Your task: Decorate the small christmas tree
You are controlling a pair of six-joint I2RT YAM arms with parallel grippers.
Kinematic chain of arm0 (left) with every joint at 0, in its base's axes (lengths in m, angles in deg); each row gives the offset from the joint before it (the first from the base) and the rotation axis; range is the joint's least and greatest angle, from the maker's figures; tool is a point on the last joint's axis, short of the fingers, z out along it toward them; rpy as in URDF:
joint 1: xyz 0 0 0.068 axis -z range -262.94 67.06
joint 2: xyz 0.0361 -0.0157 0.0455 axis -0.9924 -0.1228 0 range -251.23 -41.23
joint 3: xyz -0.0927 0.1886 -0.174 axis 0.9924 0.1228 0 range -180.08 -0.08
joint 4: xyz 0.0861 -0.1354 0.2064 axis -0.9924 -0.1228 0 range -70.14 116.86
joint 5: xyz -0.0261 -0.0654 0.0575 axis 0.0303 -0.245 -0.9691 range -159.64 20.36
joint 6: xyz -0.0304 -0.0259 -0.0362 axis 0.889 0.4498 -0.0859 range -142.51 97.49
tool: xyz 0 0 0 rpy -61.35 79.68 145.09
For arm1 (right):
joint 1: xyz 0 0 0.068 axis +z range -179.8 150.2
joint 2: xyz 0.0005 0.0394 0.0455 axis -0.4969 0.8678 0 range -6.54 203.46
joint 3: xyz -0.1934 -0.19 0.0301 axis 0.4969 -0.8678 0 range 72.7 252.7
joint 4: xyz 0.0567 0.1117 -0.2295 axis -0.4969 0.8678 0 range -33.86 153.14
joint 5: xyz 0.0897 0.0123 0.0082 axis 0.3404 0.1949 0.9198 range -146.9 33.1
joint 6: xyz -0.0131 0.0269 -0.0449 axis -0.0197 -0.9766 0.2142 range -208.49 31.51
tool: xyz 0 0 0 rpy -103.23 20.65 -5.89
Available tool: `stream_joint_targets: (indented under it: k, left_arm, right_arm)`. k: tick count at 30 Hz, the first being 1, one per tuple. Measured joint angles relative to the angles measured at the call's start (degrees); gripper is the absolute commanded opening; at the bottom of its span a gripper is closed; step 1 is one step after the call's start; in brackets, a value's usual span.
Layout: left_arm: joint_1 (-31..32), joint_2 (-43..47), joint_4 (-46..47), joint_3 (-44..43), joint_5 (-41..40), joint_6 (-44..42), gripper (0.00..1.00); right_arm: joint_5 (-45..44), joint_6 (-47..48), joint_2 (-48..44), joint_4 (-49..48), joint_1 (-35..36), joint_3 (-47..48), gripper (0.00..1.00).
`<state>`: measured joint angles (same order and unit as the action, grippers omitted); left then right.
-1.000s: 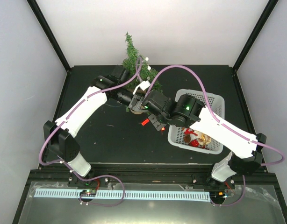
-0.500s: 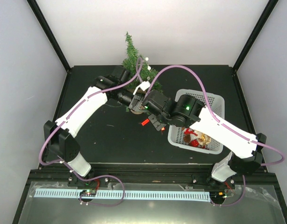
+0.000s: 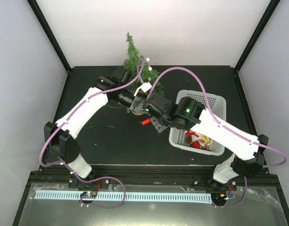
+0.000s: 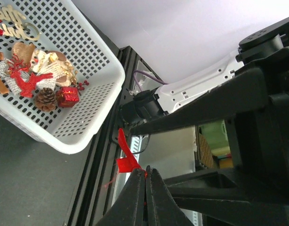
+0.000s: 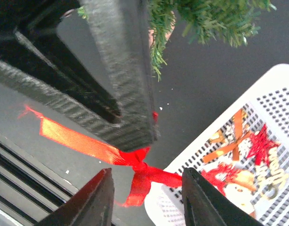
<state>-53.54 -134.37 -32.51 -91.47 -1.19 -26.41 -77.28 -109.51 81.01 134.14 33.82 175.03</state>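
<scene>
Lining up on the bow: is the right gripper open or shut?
Open: the right gripper has its fingers spread wide, with the red ribbon bow lying between them, not pinched.

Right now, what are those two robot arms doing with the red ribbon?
The left gripper is pinching a red ribbon bow, with its fingers shut on it. The right gripper is open, and the bow shows in the gap between its fingers. The arms meet just in front of the little Christmas tree, next to a white basket of decorations. The bow is not on the tree yet.
</scene>
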Motion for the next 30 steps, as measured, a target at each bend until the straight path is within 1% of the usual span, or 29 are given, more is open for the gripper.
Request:
stream_joint_targets:
  k: [3, 6, 9, 11, 15, 18, 23, 30]
  left_arm:
    - [-0.07, 0.02, -0.74, -0.11, -0.94, -1.07, 0.02]
    - [-0.61, 0.02, -1.51, -0.37, -1.88, -2.16, 0.02]
    - [-1.77, 0.09, -2.34, -0.63, -2.99, -3.32, 0.02]
    - [-3.08, 0.09, -3.41, -1.53, -4.11, -4.52, 0.02]
    - [-6.14, 0.09, -6.45, -6.69, -6.75, -7.96, 0.02]
    - [-8.81, 0.09, -8.17, -11.78, -8.50, -10.58, 0.02]
    - [-11.82, 0.09, -10.10, -17.88, -12.22, -14.45, 0.01]
    - [-12.11, 0.02, -9.88, -25.68, -17.66, -17.73, 0.02]
  right_arm:
    - [-1.18, -0.42, -0.81, -0.42, 0.00, -0.26, 0.59]
    - [-3.08, -1.57, -2.29, -0.70, -0.02, -0.22, 0.64]
    - [-4.59, -2.21, -5.16, -1.09, -1.18, 0.22, 0.65]
    - [-5.05, -2.43, -7.54, -1.57, -3.30, 1.22, 0.66]
    - [-5.51, -2.54, -13.35, -2.91, -9.29, 2.80, 0.67]
    - [-5.81, -2.54, -16.57, -3.19, -12.07, 3.37, 0.67]
    - [-6.25, -2.95, -18.14, -3.69, -12.87, 2.08, 0.67]
    - [-6.25, -3.56, -18.14, -4.92, -13.29, -1.33, 0.67]
